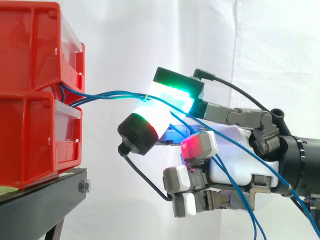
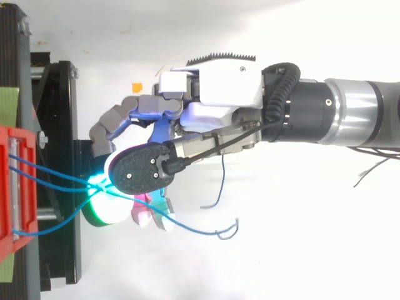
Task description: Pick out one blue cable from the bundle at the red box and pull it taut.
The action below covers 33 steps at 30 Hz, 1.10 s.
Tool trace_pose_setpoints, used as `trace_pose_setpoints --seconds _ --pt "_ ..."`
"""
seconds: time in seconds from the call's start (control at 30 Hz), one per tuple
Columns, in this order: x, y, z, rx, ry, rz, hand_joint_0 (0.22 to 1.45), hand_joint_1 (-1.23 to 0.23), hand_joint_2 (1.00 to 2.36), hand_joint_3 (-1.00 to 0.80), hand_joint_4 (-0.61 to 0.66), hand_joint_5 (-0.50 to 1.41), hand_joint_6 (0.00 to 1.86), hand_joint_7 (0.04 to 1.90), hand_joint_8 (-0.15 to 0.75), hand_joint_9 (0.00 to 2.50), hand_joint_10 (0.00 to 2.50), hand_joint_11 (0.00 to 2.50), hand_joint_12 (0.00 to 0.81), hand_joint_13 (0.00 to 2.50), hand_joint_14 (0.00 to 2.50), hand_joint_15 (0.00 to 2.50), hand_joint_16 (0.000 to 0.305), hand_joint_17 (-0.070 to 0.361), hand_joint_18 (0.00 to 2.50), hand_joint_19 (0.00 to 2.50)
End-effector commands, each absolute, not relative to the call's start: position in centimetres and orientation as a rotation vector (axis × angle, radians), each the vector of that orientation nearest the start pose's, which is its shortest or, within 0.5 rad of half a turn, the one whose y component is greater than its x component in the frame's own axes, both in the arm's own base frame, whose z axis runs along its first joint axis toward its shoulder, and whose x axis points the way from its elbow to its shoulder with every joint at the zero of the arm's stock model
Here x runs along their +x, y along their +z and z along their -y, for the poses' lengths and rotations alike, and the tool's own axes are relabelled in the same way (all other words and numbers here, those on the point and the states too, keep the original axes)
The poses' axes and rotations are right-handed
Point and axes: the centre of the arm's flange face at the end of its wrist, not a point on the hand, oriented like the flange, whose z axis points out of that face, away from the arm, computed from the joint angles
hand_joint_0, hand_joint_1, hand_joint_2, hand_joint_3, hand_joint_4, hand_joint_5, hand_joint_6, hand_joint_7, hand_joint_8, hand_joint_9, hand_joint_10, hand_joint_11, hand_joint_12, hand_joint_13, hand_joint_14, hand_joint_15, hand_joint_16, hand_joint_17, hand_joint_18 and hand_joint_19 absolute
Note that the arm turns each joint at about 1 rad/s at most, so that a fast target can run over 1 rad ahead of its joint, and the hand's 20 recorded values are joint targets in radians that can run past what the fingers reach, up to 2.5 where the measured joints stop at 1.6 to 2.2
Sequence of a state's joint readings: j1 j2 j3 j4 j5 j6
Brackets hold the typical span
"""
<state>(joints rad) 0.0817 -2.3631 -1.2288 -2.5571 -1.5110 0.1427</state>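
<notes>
Several thin blue cables [image 1: 110,94] leave the gap between two stacked red bins [image 1: 35,50] at the left and run right to my hand [image 1: 235,155]. A green-glowing pad [image 1: 175,92] above and a white-glowing pad [image 1: 152,120] below close on the cables where they converge [image 2: 103,184]; I cannot tell how many are caught between them. The other fingers curl underneath, one pad glowing red [image 1: 197,146]. Past the pinch the cables trail slack over the palm and hang down to the right, with loose ends [image 2: 212,232] in the top view. Between box and hand the cables sag only slightly.
The red bins rest on a black stand [image 1: 45,192] with a bolt at its corner. A white curtain hangs behind. In the top view the arm [image 2: 350,112] comes in from the right over a white floor, and a small orange mark [image 2: 136,87] lies near the stand.
</notes>
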Motion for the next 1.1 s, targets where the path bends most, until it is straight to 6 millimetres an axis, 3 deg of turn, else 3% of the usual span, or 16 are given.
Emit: trace_pose_setpoints --seconds 0.0,0.13,0.3,0.53,0.73,1.07 --pt "77.64 20.42 7.65 1.205 1.402 -1.058 0.56 -0.46 1.00 -0.17 0.05 -0.05 0.84 1.05 0.327 1.44 0.02 0.52 0.432 1.11 0.02 0.50 0.068 0.153 0.98 0.62" --pt "77.64 20.42 7.65 1.205 1.402 -1.058 0.55 -0.52 1.00 -0.18 0.06 -0.05 0.84 1.05 0.326 1.45 0.02 0.52 0.426 1.10 0.02 0.50 0.068 0.153 0.98 0.61" --pt "77.64 20.42 7.65 1.205 1.402 -1.058 0.54 -0.69 1.01 -0.19 0.07 -0.06 0.85 1.07 0.324 1.41 0.02 0.56 0.412 1.08 0.02 0.51 0.064 0.144 0.94 0.63" --pt "77.64 20.42 7.65 1.204 1.401 -1.058 0.57 -0.75 1.01 -0.33 0.06 -0.09 0.87 1.07 0.263 1.31 0.02 0.62 0.341 0.97 0.02 0.56 0.048 0.108 0.77 0.68" --pt "77.64 20.42 7.65 1.198 1.395 -1.062 0.60 -0.82 1.00 -0.50 0.06 -0.09 0.87 1.03 0.241 1.27 0.03 0.61 0.327 0.94 0.02 0.56 0.046 0.103 0.73 0.67" --pt "77.63 20.54 7.65 1.189 1.386 -1.067 0.65 -0.89 1.00 -0.47 0.00 -0.08 0.87 1.06 0.230 1.24 0.02 0.60 0.321 0.92 0.02 0.55 0.044 0.098 0.71 0.64"
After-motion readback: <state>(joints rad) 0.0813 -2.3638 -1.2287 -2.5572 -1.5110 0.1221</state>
